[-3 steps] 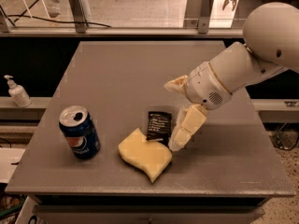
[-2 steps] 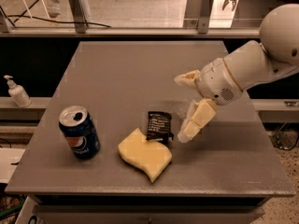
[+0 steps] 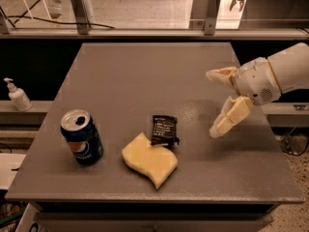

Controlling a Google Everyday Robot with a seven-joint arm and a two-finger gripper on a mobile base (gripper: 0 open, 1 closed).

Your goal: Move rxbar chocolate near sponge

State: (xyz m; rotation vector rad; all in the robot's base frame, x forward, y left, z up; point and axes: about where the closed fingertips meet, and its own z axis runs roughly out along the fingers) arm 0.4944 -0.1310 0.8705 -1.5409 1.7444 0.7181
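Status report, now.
Gripper open, empty, right of rxbar chocolate. Bar lies flat, touching sponge. Soda can far left, not in the way.

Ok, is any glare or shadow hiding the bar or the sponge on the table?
Camera view: no; the small black rxbar chocolate wrapper and the pale yellow wavy foam sponge stand out clearly on the evenly lit grey table. Camera view: the floor behind is brighter, and the cream two-finger gripper, fingers open, hangs at the right above the table without shading either.
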